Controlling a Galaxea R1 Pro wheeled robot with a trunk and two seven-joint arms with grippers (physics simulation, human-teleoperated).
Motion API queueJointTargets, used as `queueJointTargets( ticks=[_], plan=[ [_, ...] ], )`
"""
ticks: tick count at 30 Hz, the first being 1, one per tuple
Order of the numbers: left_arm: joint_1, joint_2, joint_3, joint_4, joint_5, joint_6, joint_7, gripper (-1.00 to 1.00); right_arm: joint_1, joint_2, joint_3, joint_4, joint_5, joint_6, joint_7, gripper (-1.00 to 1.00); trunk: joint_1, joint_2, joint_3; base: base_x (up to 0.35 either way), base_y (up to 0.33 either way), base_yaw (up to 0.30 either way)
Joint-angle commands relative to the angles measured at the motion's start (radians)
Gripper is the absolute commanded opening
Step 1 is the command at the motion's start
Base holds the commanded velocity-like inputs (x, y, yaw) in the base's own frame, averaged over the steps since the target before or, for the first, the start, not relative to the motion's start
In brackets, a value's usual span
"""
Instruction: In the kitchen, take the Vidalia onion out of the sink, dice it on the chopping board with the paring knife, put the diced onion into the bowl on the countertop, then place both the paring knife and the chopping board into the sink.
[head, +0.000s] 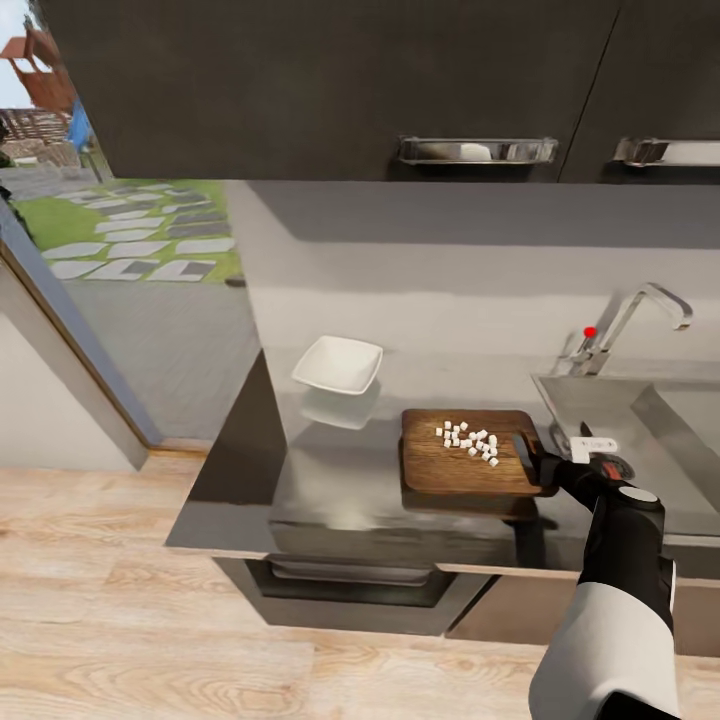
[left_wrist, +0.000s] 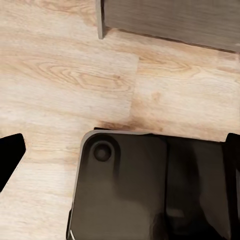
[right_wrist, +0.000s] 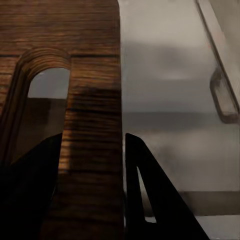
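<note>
Diced onion waits on the board; right claw grips the board's handle end.

From the left: the bowl (head: 338, 364) sits empty on the surface (head: 330, 470), at ten o'clock from the chopping board (head: 468, 453) carrying the diced onion (head: 470, 441). The right claw (right_wrist: 92, 187) grasps the board's handle strip, beside the sink (head: 640, 415). Likely step: transferring dice; next calls for carrying level and tipping over the bowl. Left claw's state: cannot tell.

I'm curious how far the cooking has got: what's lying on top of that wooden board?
A cluster of small white onion dice sits on the chopping board. At its right end, the right pincer straddles the strip beside the handle hole, covering that edge.
</note>
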Motion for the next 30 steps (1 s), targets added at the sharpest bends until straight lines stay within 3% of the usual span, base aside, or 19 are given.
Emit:
queueJointTargets(
  ticks=[1, 30],
  plan=[
    [0.000, 0.000, 0.001, -0.001, 0.008, -0.001, -0.004, 1.00, -0.002, 0.001, -0.003, -0.002, 0.005, 0.003, 0.007, -1.00, 0.001, -0.002, 0.000, 0.063, 0.253, -0.065],
    [0.000, 0.000, 0.001, -0.001, 0.008, -0.001, -0.004, 1.00, -0.002, 0.001, -0.003, -0.006, 0.005, 0.005, 0.006, -1.00, 0.001, -0.002, 0.046, 0.146, 0.228, -0.069]
  ],
)
